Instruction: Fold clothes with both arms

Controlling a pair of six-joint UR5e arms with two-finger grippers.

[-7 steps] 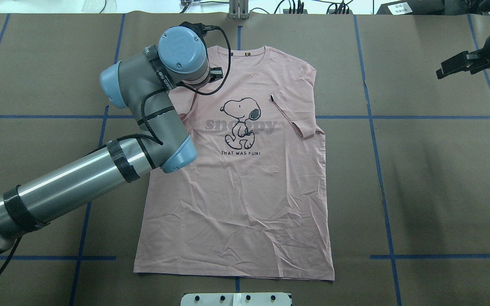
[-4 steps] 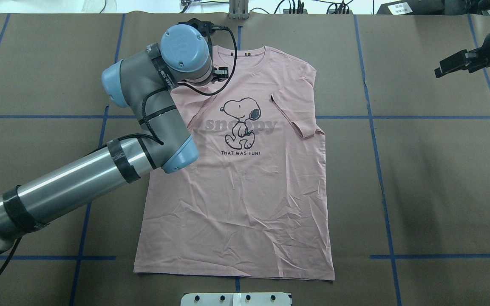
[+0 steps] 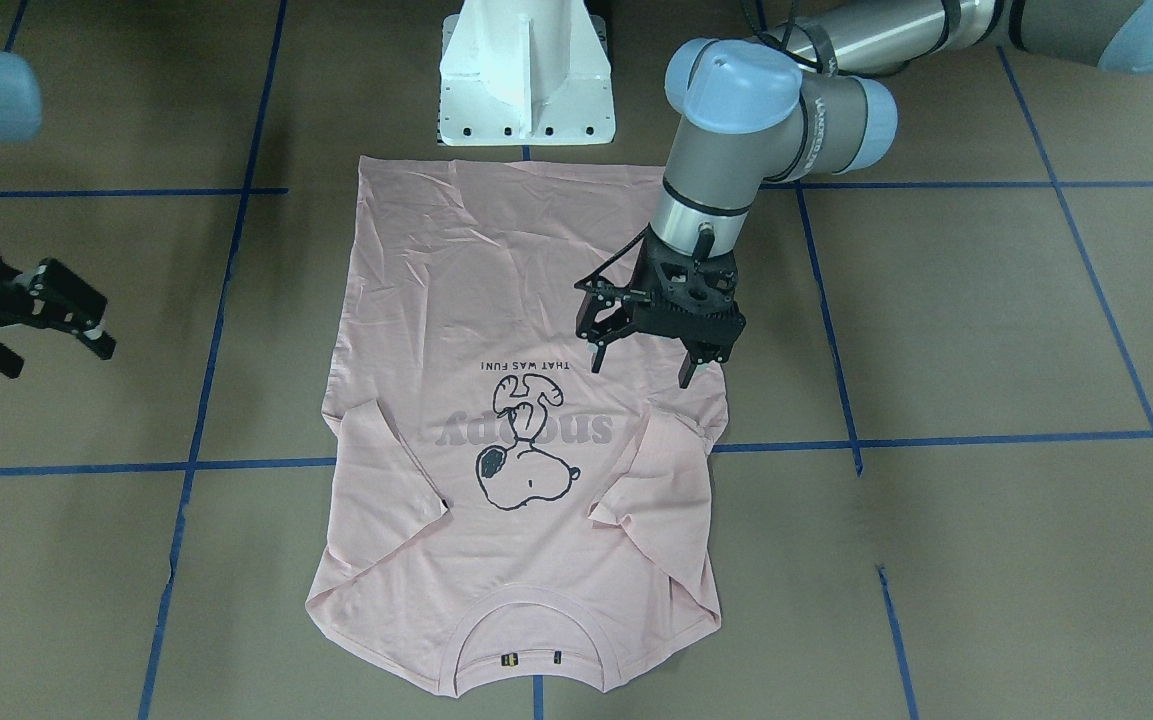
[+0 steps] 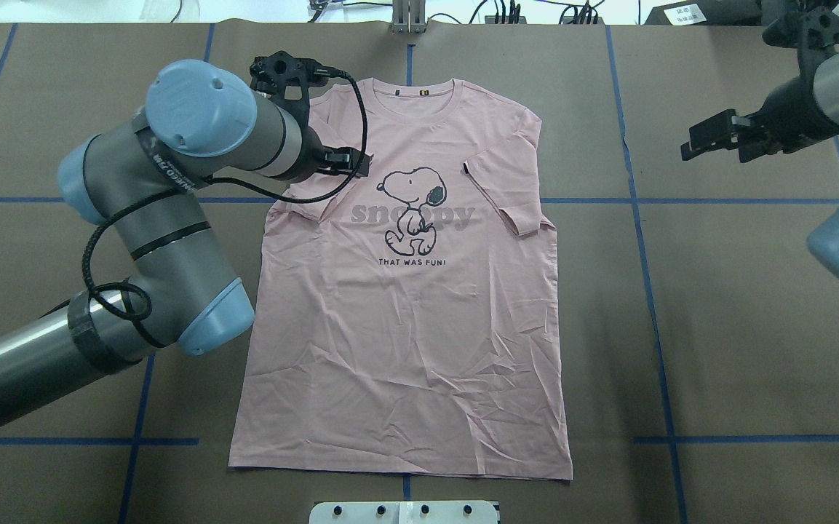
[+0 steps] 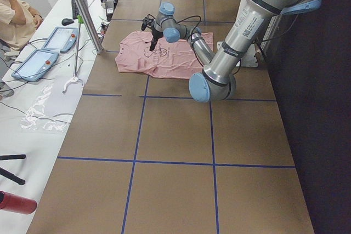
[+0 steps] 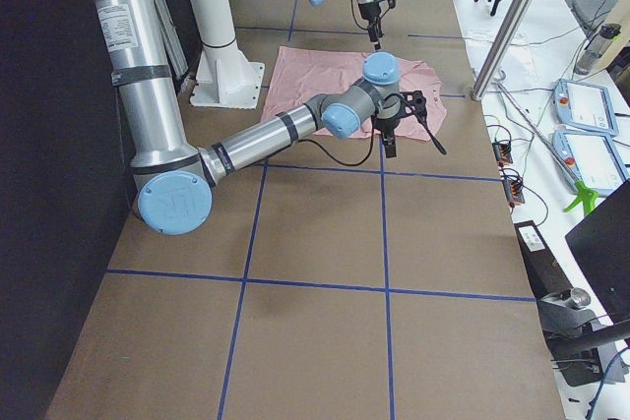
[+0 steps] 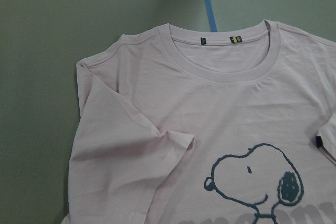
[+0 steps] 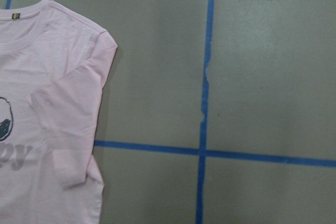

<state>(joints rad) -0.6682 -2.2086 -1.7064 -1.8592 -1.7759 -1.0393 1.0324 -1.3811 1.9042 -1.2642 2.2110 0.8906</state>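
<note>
A: Where's the T-shirt (image 4: 404, 327) lying?
B: Flat on the table (image 4: 754, 327), print up, both sleeves folded in over the chest.
A: And the left gripper (image 3: 640, 374)?
B: Over the T-shirt, beside one folded sleeve — fingers spread, holding nothing.
A: The right gripper (image 3: 61, 358)?
B: Well clear of the T-shirt's other side, above the table — spread too, empty.

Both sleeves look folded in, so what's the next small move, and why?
Probably bring both hands toward the T-shirt's bottom hem. Both sleeves lie folded inward and the left hand hovers open above the T-shirt, while the right hand hangs open off to the side.
</note>
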